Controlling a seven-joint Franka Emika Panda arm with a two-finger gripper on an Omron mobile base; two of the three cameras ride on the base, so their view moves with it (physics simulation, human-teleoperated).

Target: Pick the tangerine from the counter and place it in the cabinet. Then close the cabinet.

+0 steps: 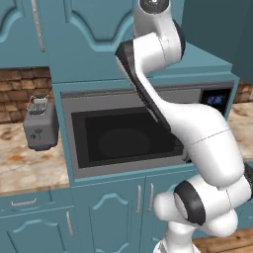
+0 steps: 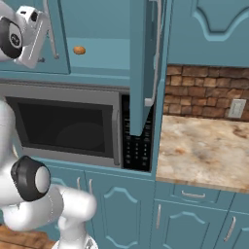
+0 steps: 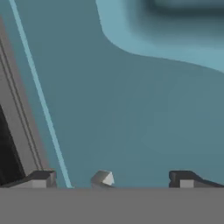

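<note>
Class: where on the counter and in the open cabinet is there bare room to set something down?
Free: the counter right of the microwave, below the brick wall; the cabinet shelf right of the tangerine. Crowded: the counter's left end, where the toaster stands.

A: What does the arm (image 1: 197, 143) look like?
B: Glossy white rounded shells, with dark grey bands at the joints.
A: And its pincer (image 3: 116, 179)?
B: Small dark finger tips (image 3: 41, 178) with pale grey faces.
</note>
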